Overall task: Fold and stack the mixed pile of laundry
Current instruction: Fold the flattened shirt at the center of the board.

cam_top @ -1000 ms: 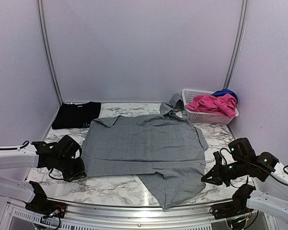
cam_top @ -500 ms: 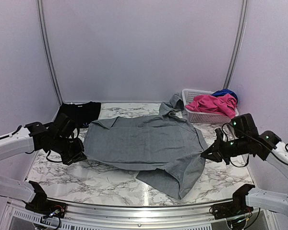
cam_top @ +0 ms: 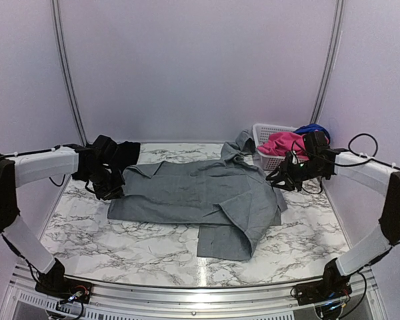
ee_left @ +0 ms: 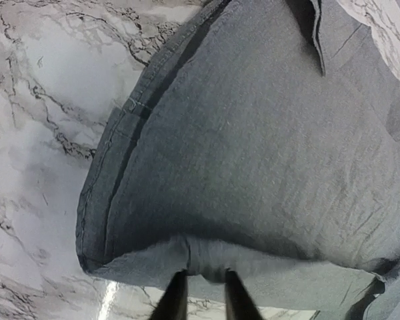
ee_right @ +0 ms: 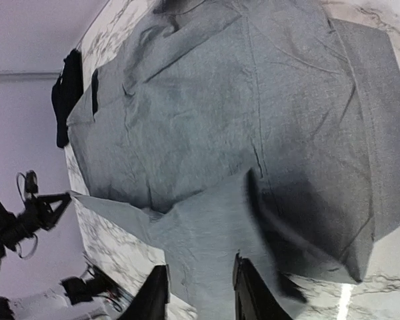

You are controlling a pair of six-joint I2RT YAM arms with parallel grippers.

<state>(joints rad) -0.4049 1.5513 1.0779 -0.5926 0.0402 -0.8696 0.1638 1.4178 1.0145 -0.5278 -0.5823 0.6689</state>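
Observation:
A grey collared shirt (cam_top: 200, 193) from the mixed laundry pile lies spread on the marble table (cam_top: 140, 247), its near part doubled over toward the back. My left gripper (cam_top: 113, 193) is at the shirt's left edge, its fingertips slightly parted above the grey cloth (ee_left: 253, 133). My right gripper (cam_top: 275, 180) hovers at the shirt's right edge. In the right wrist view its jaws (ee_right: 200, 263) stand apart, with the grey shirt (ee_right: 220, 100) loose below them. A black cloth (cam_top: 127, 152) lies folded at the back left, partly behind my left arm.
A white lattice basket (cam_top: 261, 130) stands at the back right, holding a pink piece (cam_top: 280, 142) and a dark blue piece (cam_top: 307, 128). A grey flap (cam_top: 223, 240) of the shirt sticks out toward the front edge. Walls close in the back and both sides.
Both arms swung from the near table edge to the back, carrying the shirt's near edge up and over. The right gripper's jaws have parted and let the cloth go.

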